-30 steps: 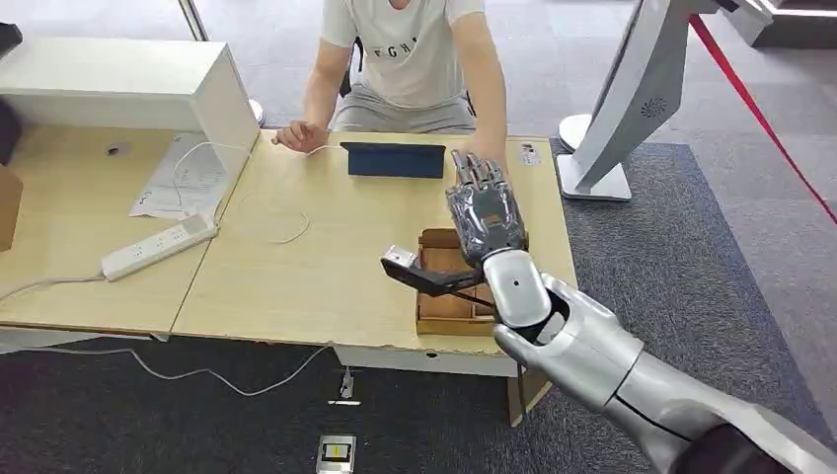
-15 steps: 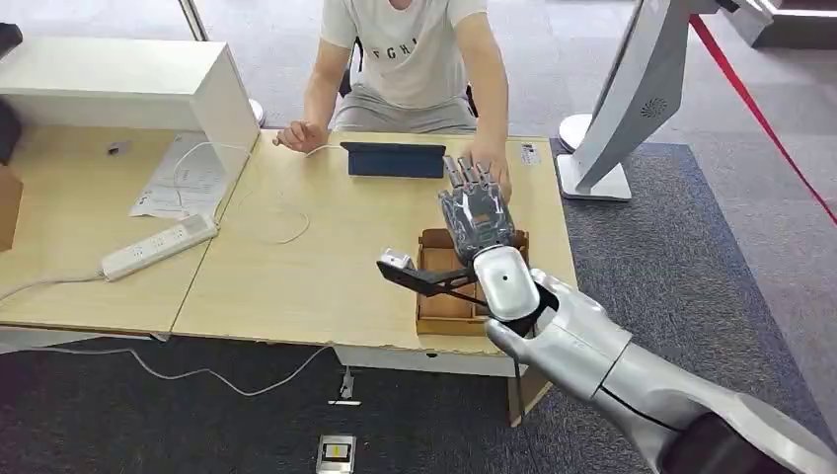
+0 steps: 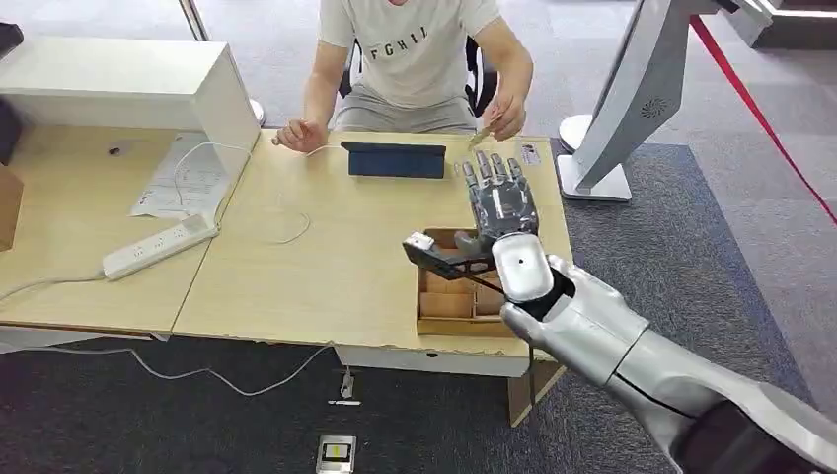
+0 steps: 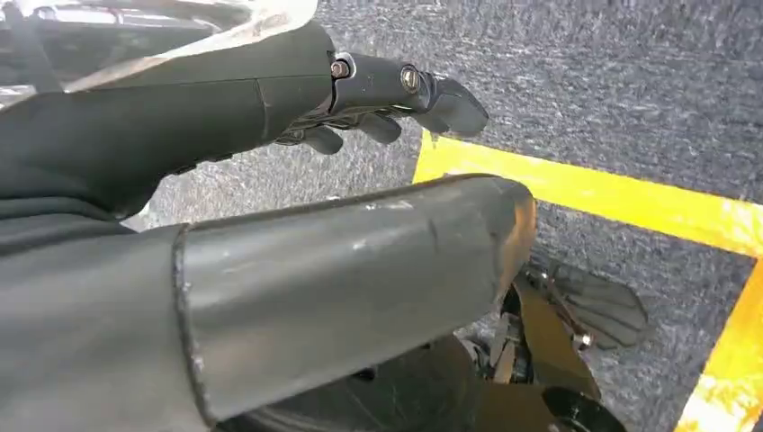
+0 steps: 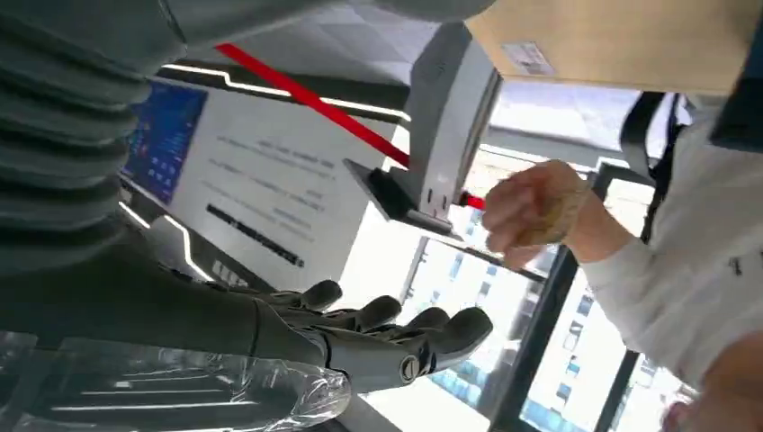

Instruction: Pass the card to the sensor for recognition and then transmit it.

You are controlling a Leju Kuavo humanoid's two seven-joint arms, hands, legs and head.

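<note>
Right hand [image 3: 501, 202] spread, holding nothing | card [image 3: 481, 138] beyond it, in person's hand [image 3: 506, 117]

Light wooden worktop [image 3: 326, 267] on dark grey carpet [image 3: 691, 257], adjoining a second desk [image 3: 59, 207] bearing a white cabinet [image 3: 128, 84]. A white kiosk stand [image 3: 632, 89] and red barrier tape [image 3: 760, 118] occupy the far right; yellow floor tape [image 4: 612, 193] marks the carpet.

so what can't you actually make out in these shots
- Card: the person's hand holds something pale, too small in the head view, blurred in the right wrist view.
- Wooden box: the right hand and its wrist camera bracket cover much of it.
- Label on the table: print too small.
</note>
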